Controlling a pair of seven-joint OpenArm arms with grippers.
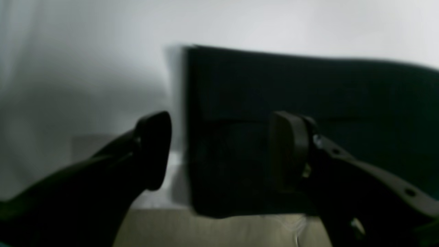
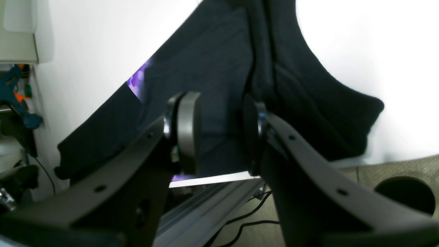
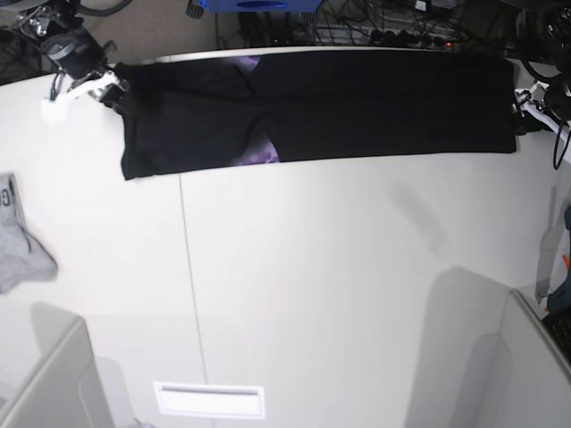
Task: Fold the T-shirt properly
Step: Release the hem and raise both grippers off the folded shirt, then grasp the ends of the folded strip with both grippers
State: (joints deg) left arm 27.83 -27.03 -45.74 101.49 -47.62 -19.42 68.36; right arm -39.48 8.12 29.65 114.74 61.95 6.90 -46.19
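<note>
We see the T-shirt (image 3: 357, 102) as soft, matt black cloth with a glossier purple print (image 3: 259, 156). The table (image 3: 339, 285) looks smooth, matt white. The right gripper (image 2: 219, 133) seems dark matt plastic with smooth fingertips (image 2: 187, 130). The small rag (image 3: 20, 241) is grey cloth.

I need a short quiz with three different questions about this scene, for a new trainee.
1. True or false: the T-shirt lies as a long band along the table's far edge.
2. What shows at the shirt's fold: A purple print, B white label, C red stripe?
3. Fill in: the grey cloth lies near the table's ____ edge in the base view.

Key: 1 true; 2 A; 3 left.
</note>
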